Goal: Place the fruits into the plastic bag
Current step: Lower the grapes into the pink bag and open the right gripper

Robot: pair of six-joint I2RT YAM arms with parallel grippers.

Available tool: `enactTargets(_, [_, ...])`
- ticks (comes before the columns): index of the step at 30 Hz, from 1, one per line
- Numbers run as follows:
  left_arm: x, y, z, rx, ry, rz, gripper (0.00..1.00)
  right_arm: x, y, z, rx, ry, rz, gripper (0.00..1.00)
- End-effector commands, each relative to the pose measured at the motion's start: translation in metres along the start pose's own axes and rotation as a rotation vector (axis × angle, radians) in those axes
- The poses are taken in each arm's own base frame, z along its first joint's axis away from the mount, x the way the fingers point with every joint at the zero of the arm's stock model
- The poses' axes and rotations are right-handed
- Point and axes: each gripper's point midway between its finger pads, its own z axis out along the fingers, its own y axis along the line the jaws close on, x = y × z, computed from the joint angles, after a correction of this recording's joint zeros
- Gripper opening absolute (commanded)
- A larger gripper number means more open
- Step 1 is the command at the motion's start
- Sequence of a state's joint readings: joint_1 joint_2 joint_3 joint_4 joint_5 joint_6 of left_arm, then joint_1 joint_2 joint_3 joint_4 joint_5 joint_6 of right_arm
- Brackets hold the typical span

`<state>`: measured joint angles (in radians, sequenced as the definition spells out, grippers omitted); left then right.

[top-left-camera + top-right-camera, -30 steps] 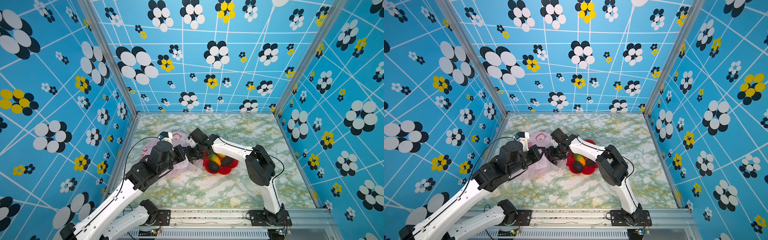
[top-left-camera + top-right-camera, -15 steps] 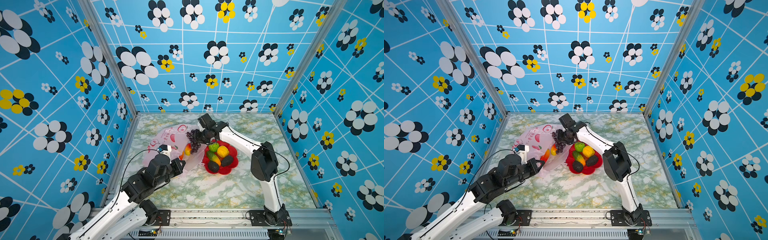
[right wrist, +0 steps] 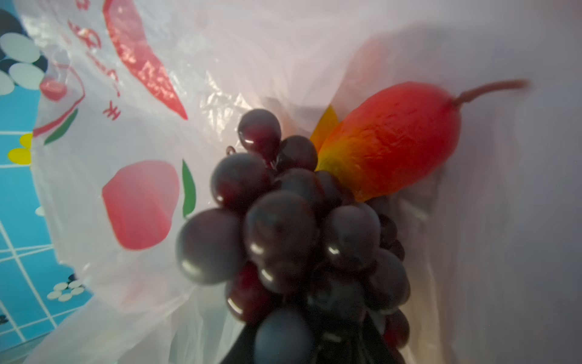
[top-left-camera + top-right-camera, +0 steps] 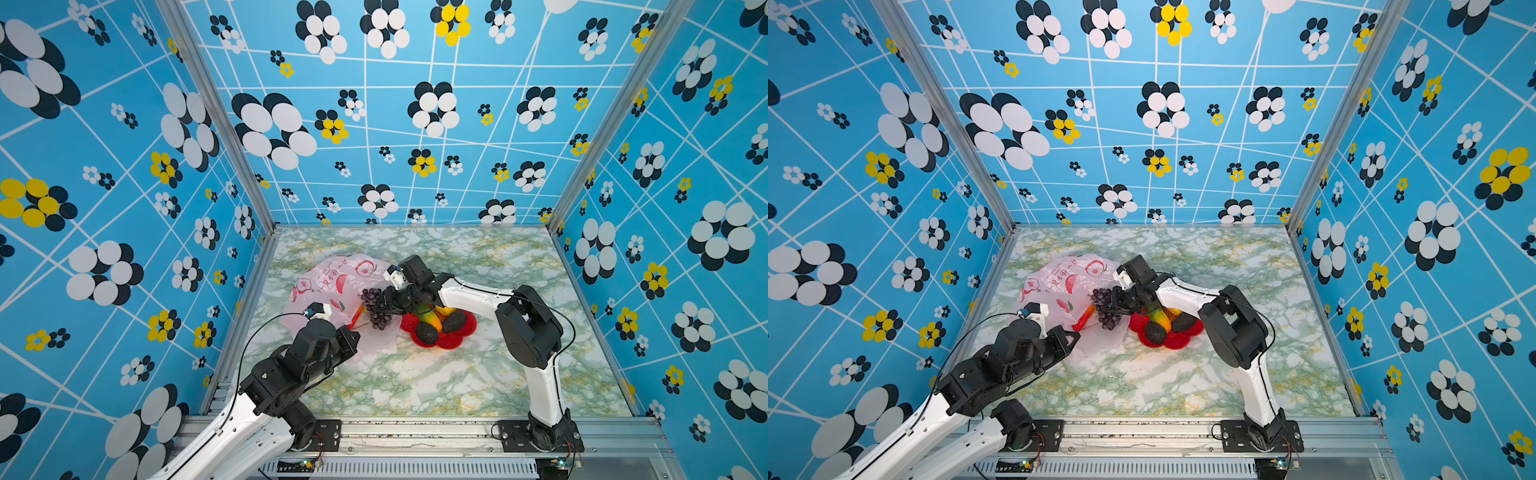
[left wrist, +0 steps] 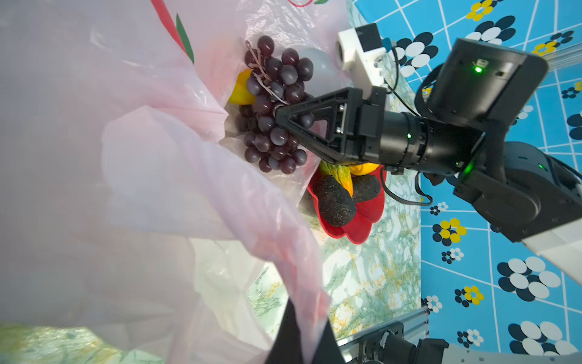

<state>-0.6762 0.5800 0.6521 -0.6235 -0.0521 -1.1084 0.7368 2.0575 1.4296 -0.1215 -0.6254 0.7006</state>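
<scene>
Hanging at the mouth of the plastic bag (image 4: 328, 282), the dark purple grape bunch (image 4: 376, 307) is pinched near its stem by the right gripper (image 4: 384, 304). The gripper's black fingers close from either side onto the cluster, as the left wrist view shows (image 5: 280, 116). Whether the lowest grapes touch the film beneath them cannot be told.

Seen from the right wrist, pale pink film printed with red fruit shapes wraps around the bunch (image 3: 283, 239) on all sides. Deeper inside the bag (image 3: 220, 63) lies a red-yellow mango (image 3: 393, 138), just behind the grapes, with a sliver of yellow showing behind it.

The bag lies crumpled on the marbled table (image 4: 457, 382), its mouth turned toward the dish (image 4: 449, 343). The left gripper (image 4: 353, 334) is pressed together on the near edge of the bag's mouth; in the left wrist view the film drapes over a black finger (image 5: 299, 340) and is lifted off the table.

Just beside the bag's mouth sits the red flower-shaped dish. It holds two dark avocados (image 5: 335, 201) lying side by side. Behind them are a green-yellow-orange oblong fruit (image 5: 341, 176) and a yellow fruit (image 5: 362, 168), both partly hidden under the right arm in both top views.
</scene>
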Motion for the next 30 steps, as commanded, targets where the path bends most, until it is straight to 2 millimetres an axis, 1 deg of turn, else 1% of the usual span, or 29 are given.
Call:
enactTargets(1, [0.000, 0.019, -0.001, -0.048, -0.008, -0.046, 0.00, -0.006, 0.054, -0.025, -0.192, -0.067, -0.211, 0.35])
enactTargets(4, [-0.005, 0.022, -0.003, -0.056, -0.022, -0.066, 0.00, 0.002, 0.053, -0.029, -0.190, -0.073, -0.294, 0.35])
enactTargets(7, [-0.011, 0.021, -0.003, -0.051, -0.027, -0.088, 0.00, 0.012, 0.058, -0.031, -0.179, -0.042, -0.399, 0.35])
enactTargets(10, [-0.018, 0.013, -0.003, -0.034, -0.030, -0.097, 0.00, 0.027, 0.063, -0.029, -0.154, 0.028, -0.504, 0.35])
enactTargets(13, [-0.027, 0.002, -0.005, -0.025, -0.040, -0.089, 0.00, 0.037, 0.061, -0.025, -0.129, 0.079, -0.558, 0.36])
enactTargets(17, [-0.040, -0.006, -0.009, -0.028, -0.053, -0.090, 0.00, 0.043, 0.059, -0.024, -0.138, 0.065, -0.592, 0.35])
enactTargets(21, [-0.053, -0.012, -0.012, -0.001, -0.067, -0.120, 0.00, 0.057, 0.057, -0.020, -0.138, 0.096, -0.658, 0.35])
enactTargets(24, [-0.063, -0.027, -0.015, 0.044, -0.075, -0.116, 0.00, 0.061, 0.050, -0.015, -0.106, 0.162, -0.643, 0.36])
enactTargets(28, [-0.071, -0.063, -0.020, 0.181, -0.073, -0.024, 0.00, 0.061, 0.046, -0.008, -0.073, 0.212, -0.643, 0.35])
enactTargets(30, [-0.074, -0.071, -0.025, 0.201, -0.083, 0.015, 0.00, 0.058, 0.045, -0.006, -0.059, 0.231, -0.649, 0.35])
